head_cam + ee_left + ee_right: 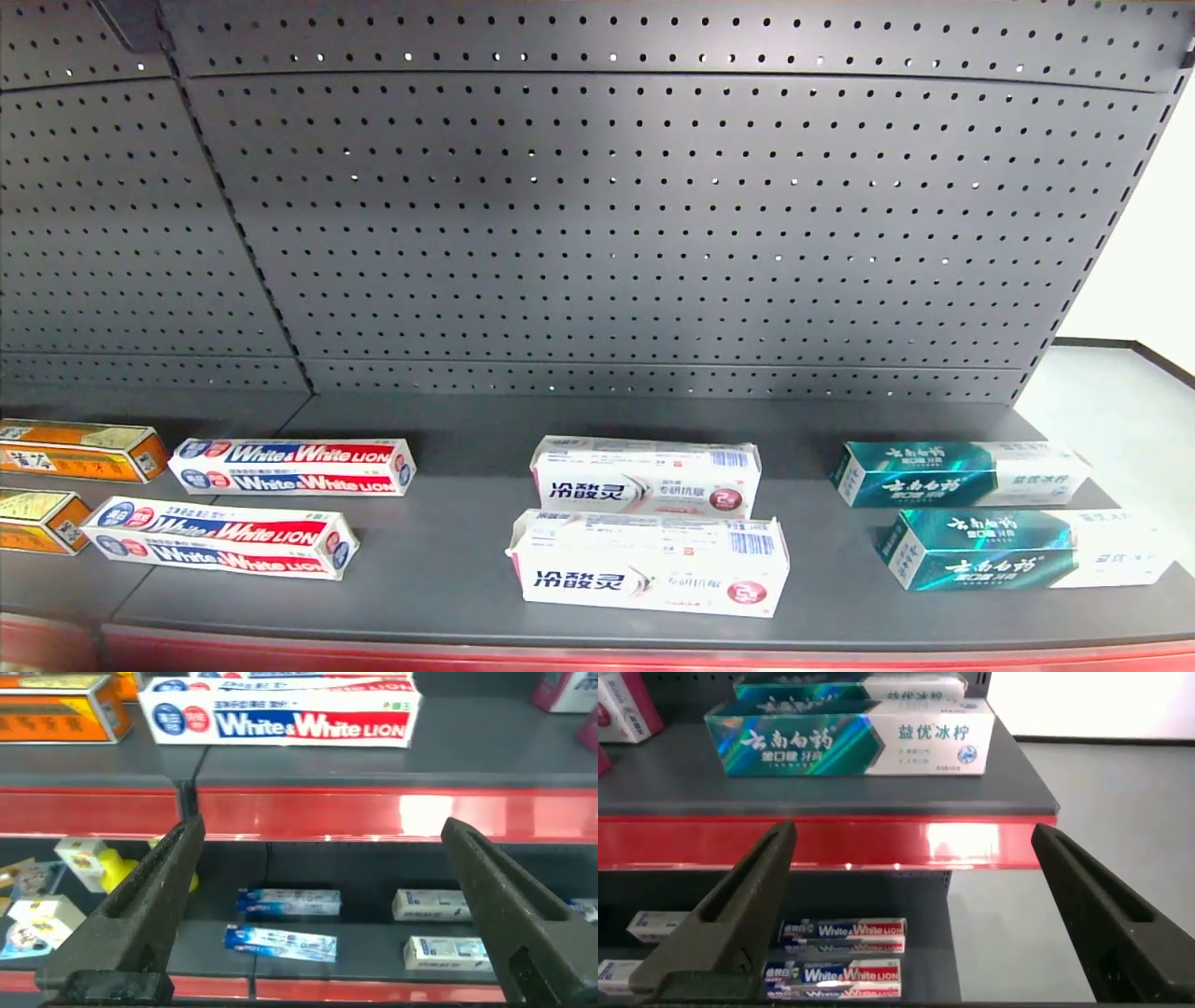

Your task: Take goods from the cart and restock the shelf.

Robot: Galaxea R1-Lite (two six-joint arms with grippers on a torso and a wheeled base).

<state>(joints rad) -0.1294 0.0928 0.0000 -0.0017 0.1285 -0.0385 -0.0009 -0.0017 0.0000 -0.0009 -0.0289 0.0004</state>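
Toothpaste boxes (649,562): eight, lying flat on shelf (448,560) in four front-and-back pairs. Orange pair (79,451) far left; white-blue-red pair (294,466) next; white pair (646,476) centre; teal pair (962,473) right.
Left gripper (322,831): in front of red shelf edge (374,812), facing white-blue-red box, fingers spread wide.
Right gripper (913,833): facing teal box, fingers spread wide.
Lower shelf (374,938): more boxes lying flat.
Pegboard back panel (653,233) behind.

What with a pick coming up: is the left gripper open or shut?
Open: the left gripper has its fingers spread wide, nothing between them.
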